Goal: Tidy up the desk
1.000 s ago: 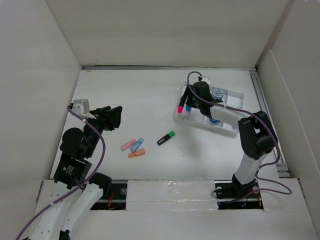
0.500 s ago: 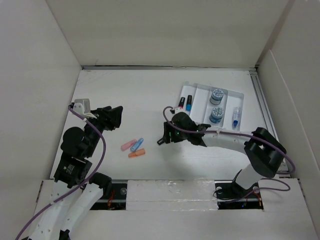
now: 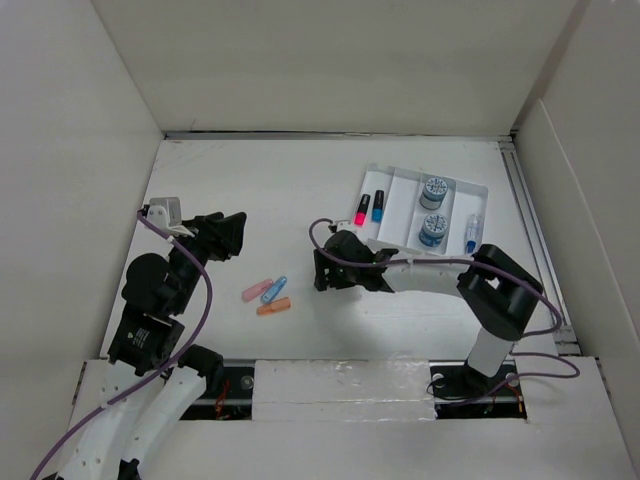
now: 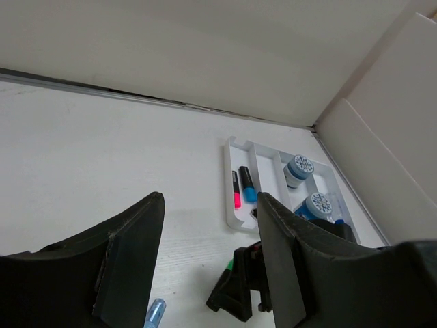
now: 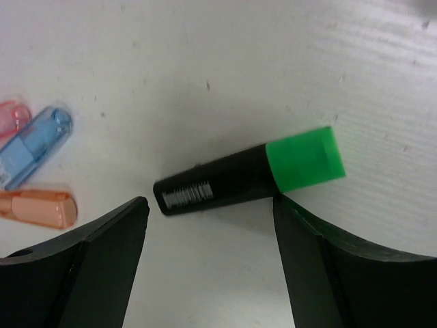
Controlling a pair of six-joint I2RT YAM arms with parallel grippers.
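At the far right of the desk (image 3: 250,190), the white tray (image 3: 401,205) already held a pink marker (image 3: 361,211) and a blue marker (image 3: 378,206) side by side in its left compartment, two round blue-lidded pots (image 3: 435,188) in another, and a small blue-capped tube (image 3: 471,236) in the rightmost one. So part of the sorting looked done.

Left to do, by my reading: the green highlighter (image 5: 249,179) lay flat on the desk near the middle, and three small pieces, a pink one (image 3: 256,290), a blue one (image 3: 273,289) and an orange one (image 3: 273,306), lay close together to its left.

The right gripper (image 5: 208,205) stood over the highlighter with its jaws wide apart on either side, not closed on it. The left gripper (image 4: 208,201) hung apart at the left, jaws spread, holding nothing.

From above, the right gripper hid the highlighter entirely. What the three small pieces were could not be made out, and the pot labels were too small to read
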